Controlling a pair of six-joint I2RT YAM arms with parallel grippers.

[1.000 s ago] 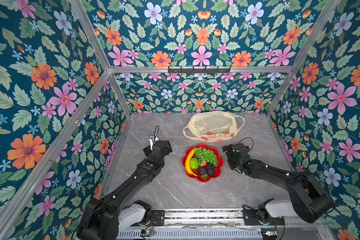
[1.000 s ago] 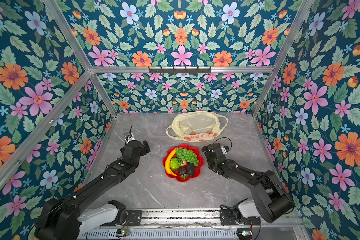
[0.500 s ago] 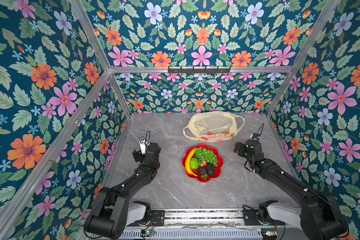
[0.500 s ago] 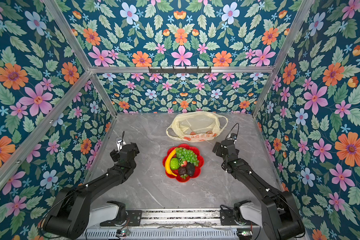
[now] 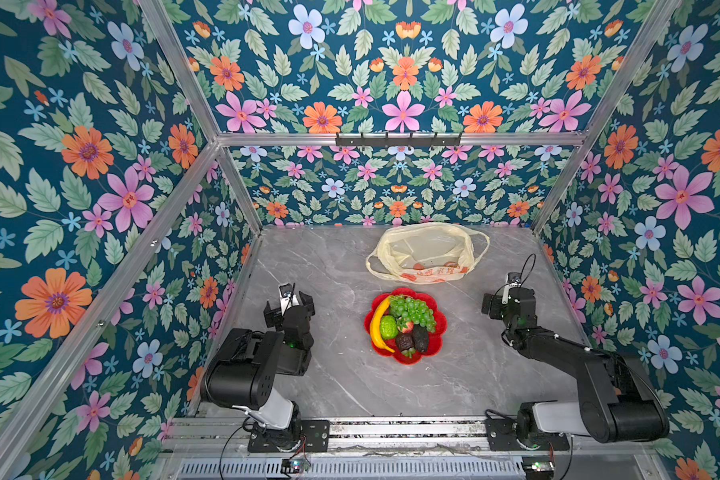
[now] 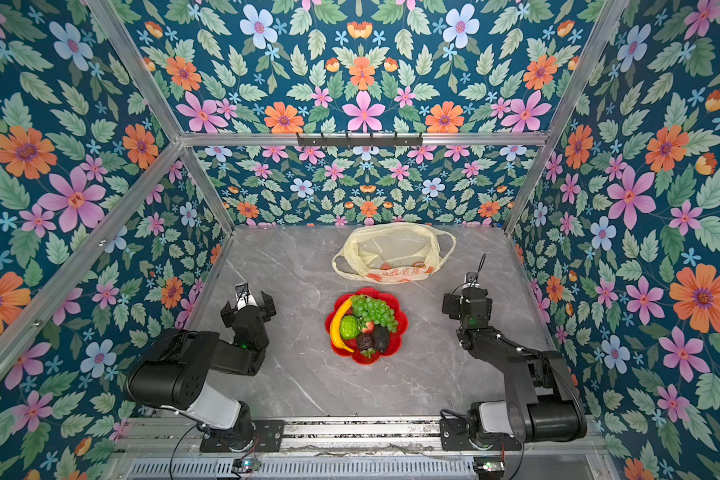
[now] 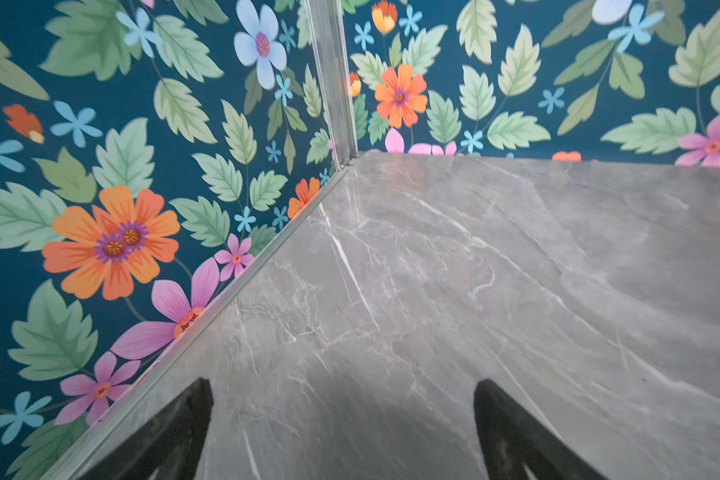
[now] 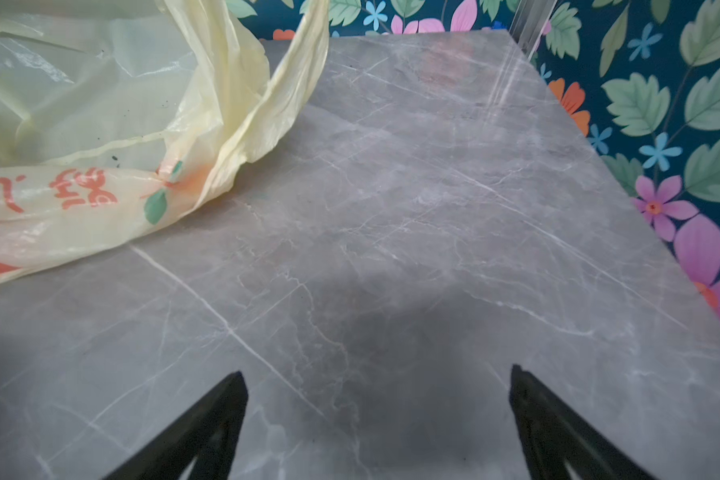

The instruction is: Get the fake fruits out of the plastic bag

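Apparently the emptying is as good as done: the fake fruits (image 5: 404, 326) lie heaped on a red plate (image 5: 433, 348) at the middle of the table (image 5: 329, 374), the banana (image 5: 376, 324) along its left side and the grape bunch (image 5: 414, 309) at its far side. The plastic bag (image 5: 427, 249) sits gaping open just beyond, at the far centre. The left fingers (image 7: 175, 434) are spread wide over bare table near the left wall, holding nothing. The right fingers (image 8: 553, 436) are likewise spread and empty, near the right wall, with the bag's loop handle (image 8: 275, 104) ahead of them. To finish well, I would check the reddish patches low in the bag. I cannot tell whether they are print or a small fruit. If one is there, the right arm is better placed. It should lift the bag by its rim rather than pinch through the film. Nothing blocks that path, though the loose handle could snag, and the plate sits close to the bag's near edge.
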